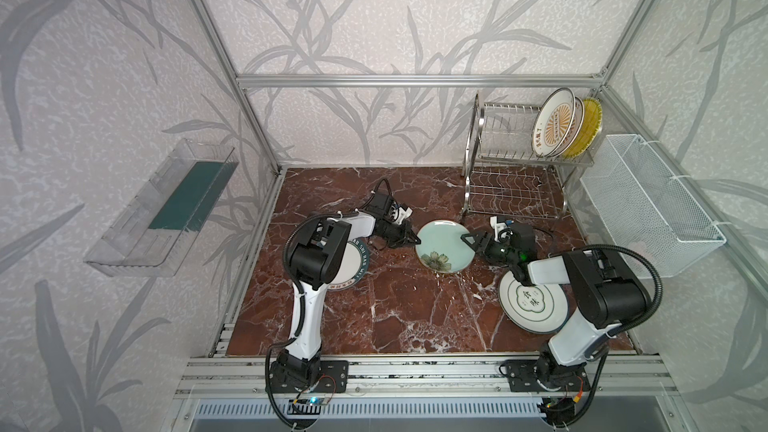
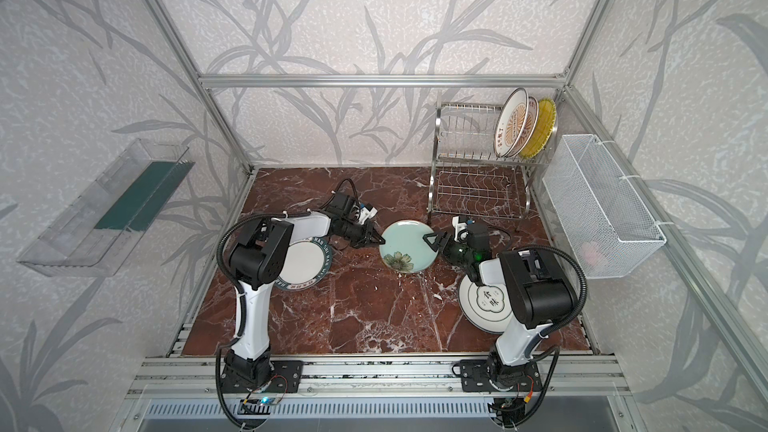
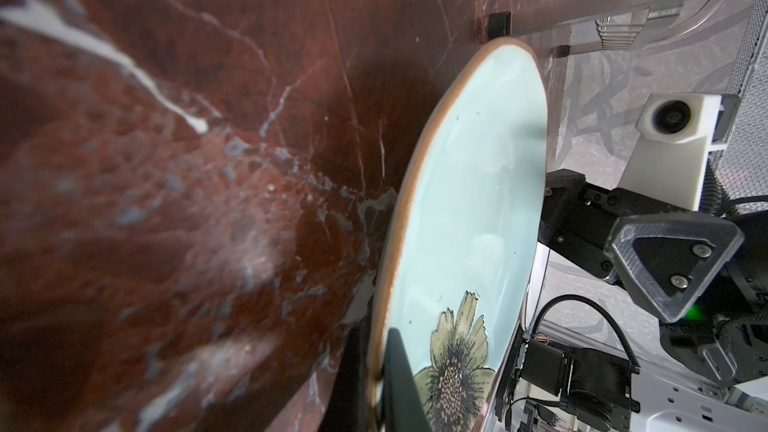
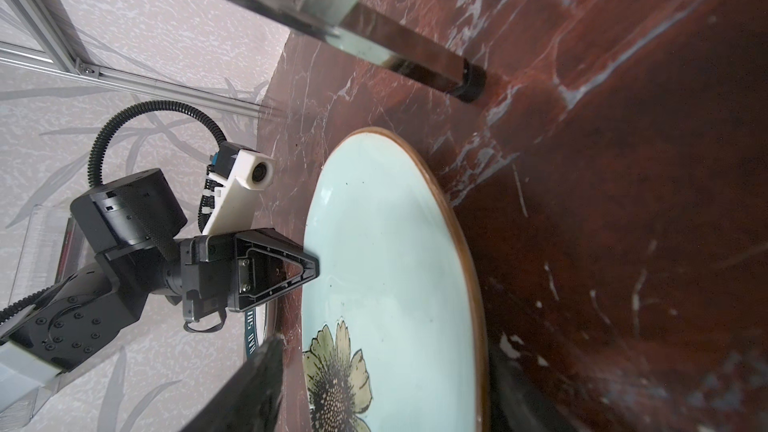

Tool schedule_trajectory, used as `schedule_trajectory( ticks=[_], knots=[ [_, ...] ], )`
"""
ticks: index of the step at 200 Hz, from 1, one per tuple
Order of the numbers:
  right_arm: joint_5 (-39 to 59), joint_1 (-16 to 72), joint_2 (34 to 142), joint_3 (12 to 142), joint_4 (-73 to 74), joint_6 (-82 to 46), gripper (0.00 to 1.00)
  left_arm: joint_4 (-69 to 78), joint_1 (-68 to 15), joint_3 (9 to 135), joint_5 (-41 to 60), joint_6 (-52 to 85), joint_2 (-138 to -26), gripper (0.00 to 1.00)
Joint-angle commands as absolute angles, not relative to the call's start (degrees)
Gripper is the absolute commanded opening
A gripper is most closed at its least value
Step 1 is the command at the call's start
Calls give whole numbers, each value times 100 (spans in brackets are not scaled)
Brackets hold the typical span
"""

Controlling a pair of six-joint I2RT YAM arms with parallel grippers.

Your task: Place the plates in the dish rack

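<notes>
**Green plate gripped at one rim, straddled at the other**

The left gripper [image 1: 414, 238] is closed on the left rim of the green plate [image 1: 442, 245], one finger [image 3: 401, 388] seen over its face in the left wrist view. The right gripper [image 1: 468, 238] is set at the opposite rim, jaws parted, one over the face and one beneath. The plate is found mid-tabletop [image 1: 395, 309], just before the rack [image 1: 510, 196]. Two sunburst plates [image 1: 552, 124] and a yellow plate [image 1: 590, 122] are stood upright at the right end of the rack's upper tier. A lettered plate [image 1: 353, 268] is partly hidden under the left arm [image 1: 320, 251] and a cloud plate [image 1: 530, 301] under the right, both flat on the tabletop.
</notes>
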State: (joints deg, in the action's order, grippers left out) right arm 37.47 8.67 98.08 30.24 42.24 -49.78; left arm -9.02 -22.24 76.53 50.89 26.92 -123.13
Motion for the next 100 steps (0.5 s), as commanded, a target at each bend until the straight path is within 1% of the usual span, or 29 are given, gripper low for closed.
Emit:
schedule_trajectory(
  ticks=[1,20,45,100],
  knots=[
    [4351,1067,9747,3133,5119,-5038,71,-971,-2363,7792,5273,2536,-12374,0],
    [4404,1123,9947,3166,5308,-5141,70,-963,-2357,7787,5268,2540,-12384,0],
    [4220,1159,9933,3182,5068,-5039,69,-974,-2371,7765,5254,2540,-12375,0],
    [4087,1160,9813,3193,4696,-4847,50,-981,-2367,7779,5255,2520,-12349,0]
  ],
)
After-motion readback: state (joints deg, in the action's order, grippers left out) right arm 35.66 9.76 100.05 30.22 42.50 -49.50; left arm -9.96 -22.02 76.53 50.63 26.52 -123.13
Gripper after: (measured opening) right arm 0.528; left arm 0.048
